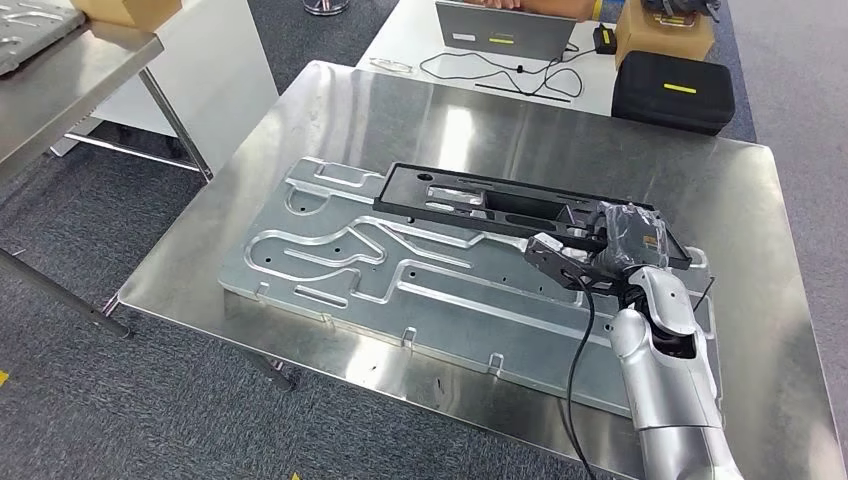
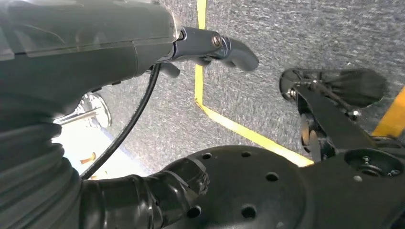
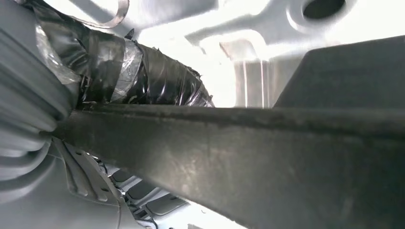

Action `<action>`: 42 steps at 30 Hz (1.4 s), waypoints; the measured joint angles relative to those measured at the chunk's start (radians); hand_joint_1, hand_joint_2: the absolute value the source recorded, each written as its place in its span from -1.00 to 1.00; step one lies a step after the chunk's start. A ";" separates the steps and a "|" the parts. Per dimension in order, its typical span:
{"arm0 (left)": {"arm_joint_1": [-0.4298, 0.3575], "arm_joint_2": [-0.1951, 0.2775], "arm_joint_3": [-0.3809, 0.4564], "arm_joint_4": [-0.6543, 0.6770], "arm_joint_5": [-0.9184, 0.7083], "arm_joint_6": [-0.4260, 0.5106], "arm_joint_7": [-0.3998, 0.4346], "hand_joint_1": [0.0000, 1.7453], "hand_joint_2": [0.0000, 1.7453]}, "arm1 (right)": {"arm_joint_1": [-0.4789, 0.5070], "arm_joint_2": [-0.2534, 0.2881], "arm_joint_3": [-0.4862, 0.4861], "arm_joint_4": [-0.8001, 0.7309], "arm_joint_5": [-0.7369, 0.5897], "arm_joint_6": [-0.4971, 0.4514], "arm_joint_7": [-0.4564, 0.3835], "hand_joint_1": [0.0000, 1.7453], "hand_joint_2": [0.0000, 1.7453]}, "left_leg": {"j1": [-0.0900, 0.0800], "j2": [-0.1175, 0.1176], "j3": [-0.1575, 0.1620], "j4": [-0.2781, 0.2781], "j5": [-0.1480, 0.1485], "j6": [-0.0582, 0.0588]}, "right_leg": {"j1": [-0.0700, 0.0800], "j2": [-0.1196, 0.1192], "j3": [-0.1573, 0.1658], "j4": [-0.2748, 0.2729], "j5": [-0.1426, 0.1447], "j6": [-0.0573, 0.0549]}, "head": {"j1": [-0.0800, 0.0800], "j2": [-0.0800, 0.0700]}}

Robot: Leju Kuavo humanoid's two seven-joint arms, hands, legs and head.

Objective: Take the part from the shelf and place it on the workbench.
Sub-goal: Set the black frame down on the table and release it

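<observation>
The part, a long black frame (image 1: 470,205), is held over a large grey machined plate (image 1: 400,285) on the steel workbench (image 1: 330,110). My right hand (image 1: 628,238), wrapped in black tape, grips the frame's right end. In the right wrist view the frame's black bar (image 3: 267,157) runs across the picture, with the taped thumb (image 3: 143,76) lying over it and the bright plate behind. My left hand (image 2: 210,45) hangs over grey carpet with its fingers stretched out and nothing in them.
Behind the workbench a white table carries a laptop (image 1: 505,28), a cable (image 1: 500,70), a black case (image 1: 672,90) and a cardboard box (image 1: 665,35). A steel shelf table (image 1: 60,80) stands at the left. Yellow tape (image 2: 239,131) marks the carpet.
</observation>
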 joint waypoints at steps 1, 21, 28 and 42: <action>0.000 0.000 0.000 0.000 0.001 -0.001 -0.002 -1.00 1.00 | 0.000 0.001 -0.004 0.014 -0.003 -0.001 -0.001 1.00 1.00 | 0.000 0.000 0.002 -0.003 -0.001 -0.001 | 0.000 0.000 0.002 0.000 -0.002 -0.002 | 0.000 0.000; -0.001 0.001 0.023 0.000 0.020 -0.009 -0.009 -1.00 1.00 | 0.055 0.083 0.037 0.065 -0.026 0.009 -0.023 1.00 1.00 | 0.000 0.003 0.014 -0.009 -0.003 -0.013 | 0.001 0.001 0.016 0.000 -0.005 -0.009 | 0.000 0.000; -0.001 0.001 0.027 0.000 0.023 -0.012 -0.009 -1.00 1.00 | 0.059 0.083 0.056 0.064 -0.027 0.015 -0.020 1.00 1.00 | 0.000 0.005 0.015 -0.008 -0.004 -0.014 | 0.001 0.004 0.016 0.000 -0.005 -0.009 | 0.000 0.000; 0.000 0.001 0.029 0.000 0.035 -0.032 -0.011 -1.00 1.00 | 0.075 0.088 0.076 0.083 -0.043 0.019 -0.012 -1.00 -1.00 | 0.000 0.005 0.014 -0.008 -0.004 -0.014 | 0.001 0.004 0.015 0.000 -0.006 -0.008 | 0.000 0.000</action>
